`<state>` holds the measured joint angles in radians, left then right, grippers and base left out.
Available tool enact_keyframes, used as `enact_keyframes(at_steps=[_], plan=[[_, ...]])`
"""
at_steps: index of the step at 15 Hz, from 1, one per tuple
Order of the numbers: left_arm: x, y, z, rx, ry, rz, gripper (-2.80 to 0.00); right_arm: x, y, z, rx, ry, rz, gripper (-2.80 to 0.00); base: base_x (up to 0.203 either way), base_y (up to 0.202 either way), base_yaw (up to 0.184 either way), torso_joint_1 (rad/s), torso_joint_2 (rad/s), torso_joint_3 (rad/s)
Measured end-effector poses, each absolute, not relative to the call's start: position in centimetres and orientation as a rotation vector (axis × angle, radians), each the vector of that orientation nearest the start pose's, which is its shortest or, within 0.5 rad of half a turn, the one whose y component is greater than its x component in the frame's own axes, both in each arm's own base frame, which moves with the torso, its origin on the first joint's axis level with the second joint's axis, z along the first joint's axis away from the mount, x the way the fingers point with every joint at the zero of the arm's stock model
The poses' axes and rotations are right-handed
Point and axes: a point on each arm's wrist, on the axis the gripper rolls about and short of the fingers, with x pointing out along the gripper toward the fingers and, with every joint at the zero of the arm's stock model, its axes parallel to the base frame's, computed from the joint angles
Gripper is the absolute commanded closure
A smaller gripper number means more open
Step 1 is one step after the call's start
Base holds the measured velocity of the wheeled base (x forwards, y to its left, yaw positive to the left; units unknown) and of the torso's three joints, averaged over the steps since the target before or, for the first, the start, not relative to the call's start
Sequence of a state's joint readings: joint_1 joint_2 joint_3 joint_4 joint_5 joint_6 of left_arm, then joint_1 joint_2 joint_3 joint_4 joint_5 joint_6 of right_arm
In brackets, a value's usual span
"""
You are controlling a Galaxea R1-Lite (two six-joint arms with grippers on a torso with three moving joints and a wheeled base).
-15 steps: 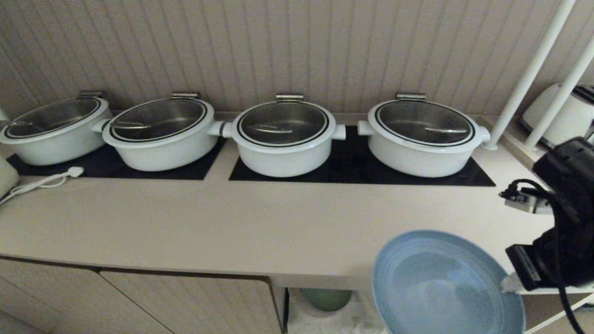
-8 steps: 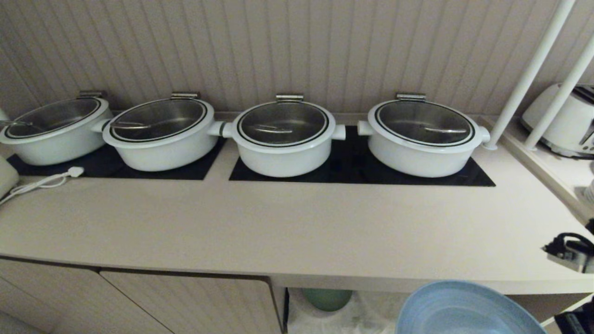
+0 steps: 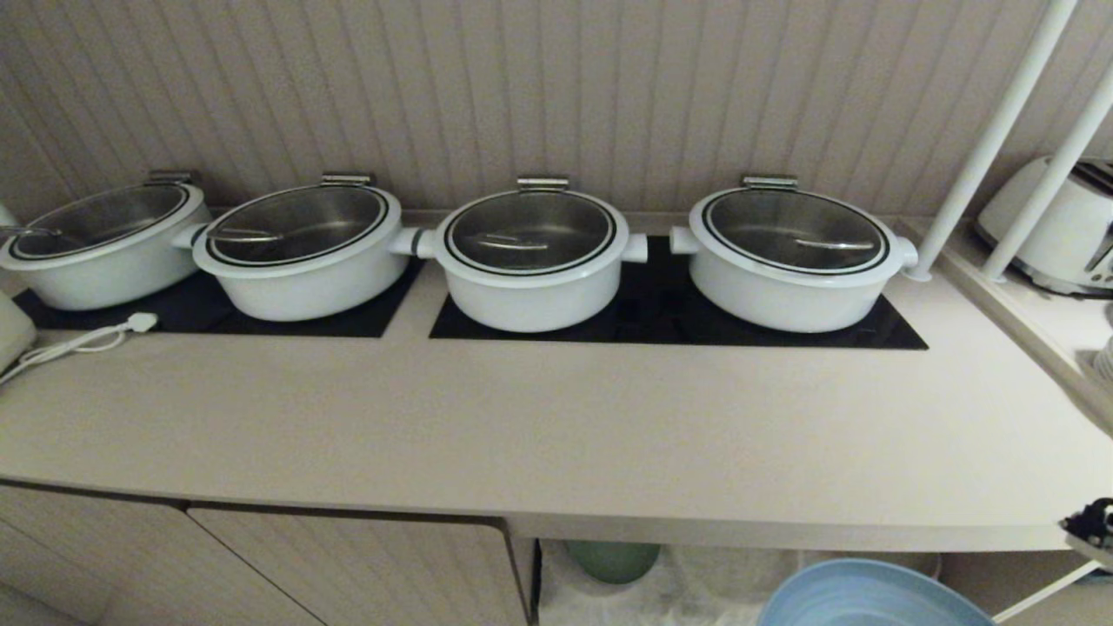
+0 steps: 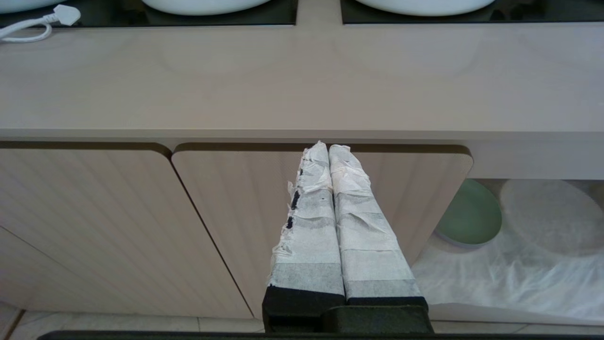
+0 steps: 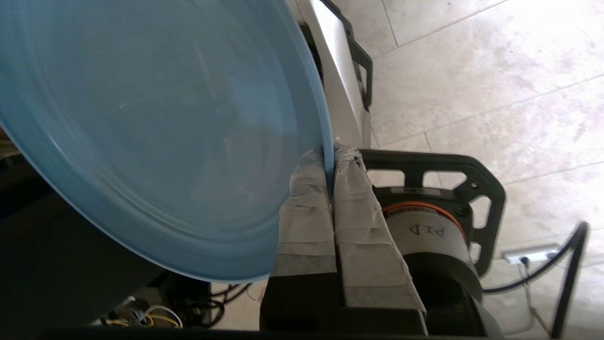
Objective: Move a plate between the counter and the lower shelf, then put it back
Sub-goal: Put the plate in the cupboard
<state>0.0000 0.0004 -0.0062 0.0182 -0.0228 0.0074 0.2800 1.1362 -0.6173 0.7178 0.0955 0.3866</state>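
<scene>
Right gripper (image 5: 330, 163) is clamped on the plate (image 5: 155, 132), taped fingers (image 5: 306, 208) pinching its rim from both faces. From the pinch the disc runs sideways and away from the fingers, so nearly all of it overhangs to one side, carried edge-held in the air. In the head view only the plate's upper arc (image 3: 869, 596) shows, below the counter (image 3: 556, 435) front edge, before the shelf (image 3: 687, 578) opening. Shelf lies beyond the plate from the fingers; the disc probably has to go level to pass under the counter edge, though its tilt is hard to judge here. Green plate (image 4: 469, 212) sits toward the back of the shelf. Left gripper (image 4: 329, 151) is parked with its fingers pressed together, empty, facing a cabinet door (image 4: 236, 222); right arm is clearly the nearer.
</scene>
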Motion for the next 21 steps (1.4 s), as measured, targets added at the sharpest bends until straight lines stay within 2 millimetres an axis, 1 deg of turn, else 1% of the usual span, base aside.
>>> enact_keyframes(at_steps=[21], plan=[[-2.33,-0.05,7.53,0.008,0.012,-0.023,0.00,9.53,3.01,14.99,0.249,1.267,0.092,0.00,0.000,0.000,0.000,0.000,0.00,0.000]])
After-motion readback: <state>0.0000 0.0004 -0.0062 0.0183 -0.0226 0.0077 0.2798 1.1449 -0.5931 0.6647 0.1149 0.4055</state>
